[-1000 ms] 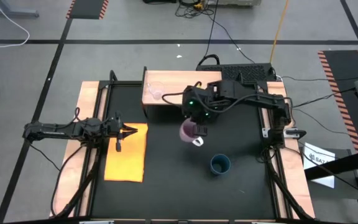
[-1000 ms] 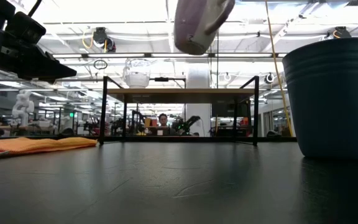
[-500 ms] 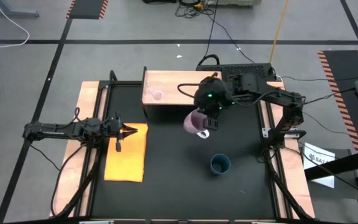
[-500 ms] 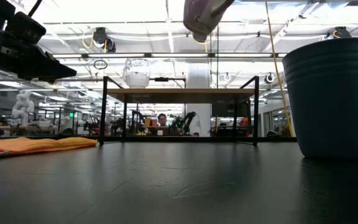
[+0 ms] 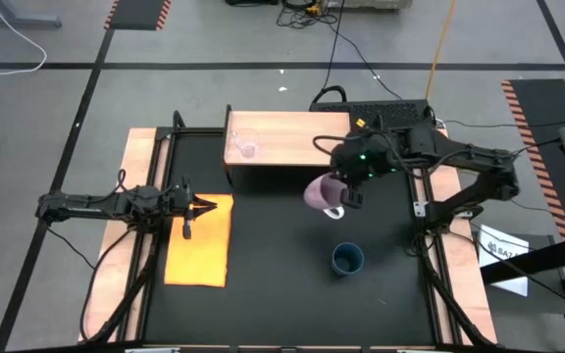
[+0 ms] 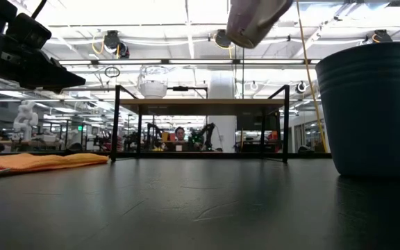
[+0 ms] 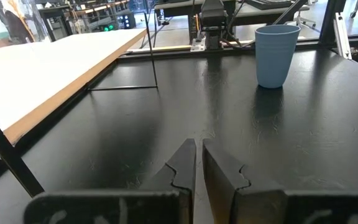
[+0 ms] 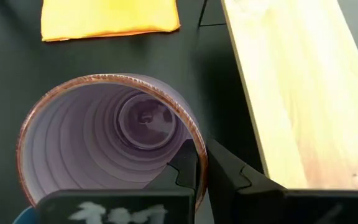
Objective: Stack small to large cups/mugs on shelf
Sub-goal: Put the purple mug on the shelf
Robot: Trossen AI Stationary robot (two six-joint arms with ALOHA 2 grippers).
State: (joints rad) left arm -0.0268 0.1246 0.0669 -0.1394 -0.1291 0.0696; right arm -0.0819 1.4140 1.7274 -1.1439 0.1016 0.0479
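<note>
The light purple mug (image 5: 322, 191) hangs in the air beside the shelf's near right corner, and my right gripper (image 5: 344, 193) is shut on it. In the low view the mug (image 6: 252, 19) shows at the top, high above the table. The wooden shelf (image 5: 287, 137) stands at the table's far side, with the tiny clear glass cup (image 5: 246, 146) upright on its left end. On the black table, near right, stands the dark teal cup (image 5: 347, 259). My left gripper (image 5: 202, 206) waits shut over the yellow mat (image 5: 199, 240). My right gripper pinches the mug's wall at the rim (image 8: 199, 149), one finger (image 8: 184, 169) inside the mug and the other (image 8: 232, 177) outside. The fingers slant down from the table's right side. The mug is lifted clear and tilted, its mouth turned toward the wrist.
The shelf's thin black legs (image 6: 117, 121) stand on the table. The yellow mat lies flat at the left. Open black table top (image 5: 282, 255) lies between the mat and the teal cup.
My right gripper has carried the purple mug toward the table's right edge and a little upward, tipping as it went. The mug stays lifted clear, and the grip is unchanged.
</note>
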